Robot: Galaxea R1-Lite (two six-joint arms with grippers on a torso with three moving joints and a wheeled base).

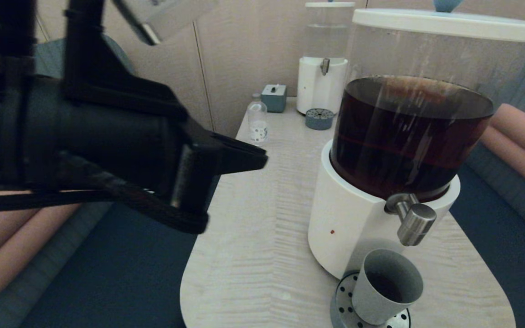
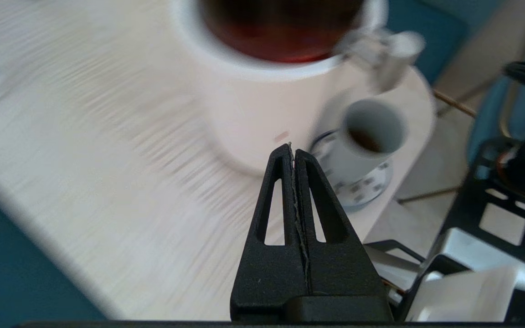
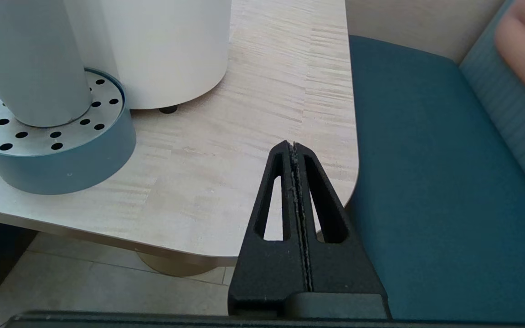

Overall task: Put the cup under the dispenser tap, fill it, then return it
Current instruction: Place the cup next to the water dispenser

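The grey cup (image 1: 386, 286) stands on the perforated drip tray (image 1: 342, 307), just below the brushed-steel tap (image 1: 414, 221) of the large dispenser (image 1: 408, 136) with dark brown liquid. In the left wrist view the cup (image 2: 367, 136) holds some dark liquid, with the tap (image 2: 388, 50) above it. My left gripper (image 1: 262, 160) hangs raised over the table's left side, shut and empty, well left of the cup; its tips (image 2: 291, 148) are pressed together. My right gripper (image 3: 293, 145) is shut and empty, low by the table's near right corner; the cup's wall (image 3: 25, 59) shows beside it.
A smaller clear-liquid dispenser (image 1: 324, 59) with its own drip tray (image 1: 319, 119) stands at the table's far end, next to a small grey box (image 1: 274, 97) and a small glass bottle (image 1: 257, 120). Blue bench seats (image 3: 431, 182) flank the table (image 1: 262, 237).
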